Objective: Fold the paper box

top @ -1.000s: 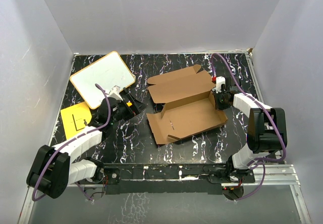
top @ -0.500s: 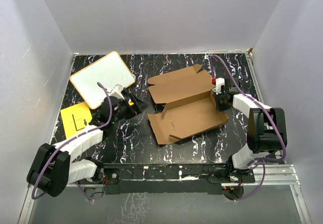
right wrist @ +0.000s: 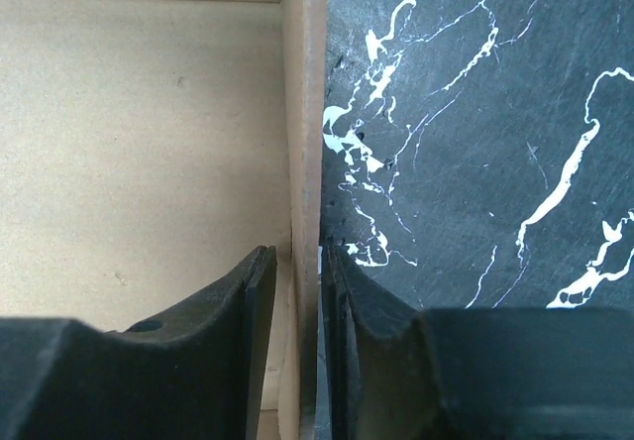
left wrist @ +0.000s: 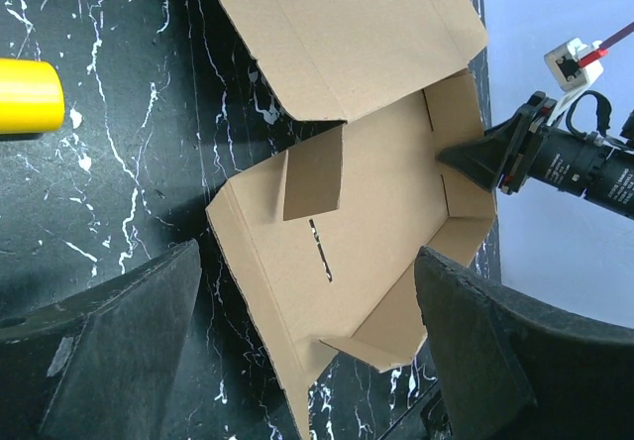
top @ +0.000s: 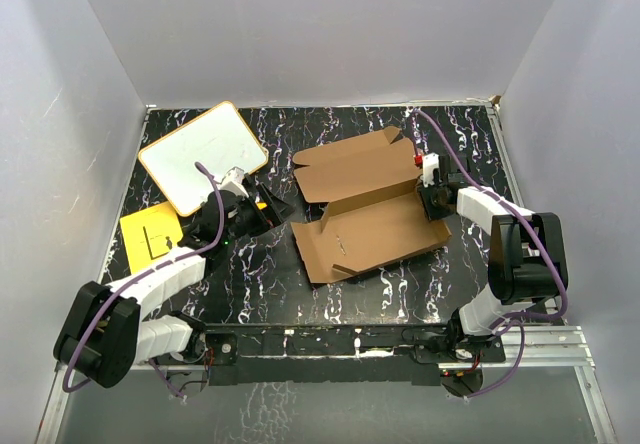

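Roughly mid-table, the paper box (top: 365, 226) lies half formed on the black marbled table (top: 260, 284), its lid flat open toward the far wall. The right gripper (top: 432, 202) straddles the box's right-hand wall with narrow jaws; I cannot tell whether they pinch it. The left gripper (top: 266, 207) hangs just left of the box, jaws wide, holding nothing. A white board (top: 203, 154) and a yellow sheet (top: 150, 234) lie beyond.

Tray: paper box (top: 365, 234) open upward, walls raised.
Right wall: right gripper (right wrist: 297, 257) straddles it.
Left side: table (top: 262, 264) free up to left gripper (left wrist: 307, 254).
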Motion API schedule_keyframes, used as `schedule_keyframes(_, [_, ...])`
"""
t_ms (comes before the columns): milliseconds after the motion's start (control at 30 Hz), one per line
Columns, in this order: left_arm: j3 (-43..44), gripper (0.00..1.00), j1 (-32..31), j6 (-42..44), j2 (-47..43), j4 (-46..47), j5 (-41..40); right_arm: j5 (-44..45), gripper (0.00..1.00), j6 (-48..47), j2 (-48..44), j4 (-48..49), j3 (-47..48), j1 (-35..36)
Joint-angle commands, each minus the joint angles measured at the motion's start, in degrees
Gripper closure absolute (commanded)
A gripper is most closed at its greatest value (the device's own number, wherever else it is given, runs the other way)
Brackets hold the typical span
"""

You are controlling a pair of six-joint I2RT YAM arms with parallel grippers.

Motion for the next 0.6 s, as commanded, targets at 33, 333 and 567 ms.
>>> schedule_keyframes(33, [2.6, 0.15, -0.6, 0.9, 0.9, 0.3, -0.3, 2.0, 0.73, 0.6, -0.8, 4.9, 1.7, 1.5])
schedule_keyframes(333, [4.6, 0.22, -1.8, 2.9, 1.2, -5.1, -3.2, -5.5, 0.79, 2.4, -2.8, 3.1, 1.5, 1.8])
schedule_keyframes(567, [9.6, 0.29, -2.3, 8.3, -1.3, -16.6, -7.6, -13.0, 0.43, 3.1, -6.6, 2.6, 1.2, 1.5])
